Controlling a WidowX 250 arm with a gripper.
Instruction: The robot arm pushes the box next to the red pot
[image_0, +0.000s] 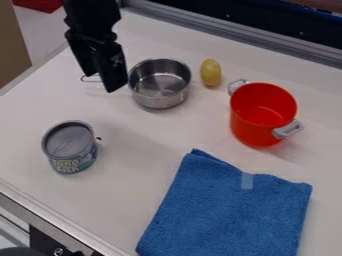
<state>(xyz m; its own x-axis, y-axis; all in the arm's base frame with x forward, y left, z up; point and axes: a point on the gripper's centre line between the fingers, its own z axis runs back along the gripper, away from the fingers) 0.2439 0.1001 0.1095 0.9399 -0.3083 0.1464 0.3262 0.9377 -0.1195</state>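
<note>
My gripper (105, 75) hangs at the upper left, just left of a small metal pot. Below it, at the left of the white surface, a grey-topped tin can (69, 147) with a blue-green label stands upright, apart from the gripper. The red pot (262, 115), with grey handles, stands upright at the right, well away from both. No box is seen among the things on the work surface; the can is the nearest packaged item.
The metal pot (159, 84) and a yellow oval object (211, 72) lie between gripper and red pot. A folded blue cloth (227, 210) covers the lower right. A metal rail (234, 32) borders the back; a brown panel (12, 47) stands at the left edge.
</note>
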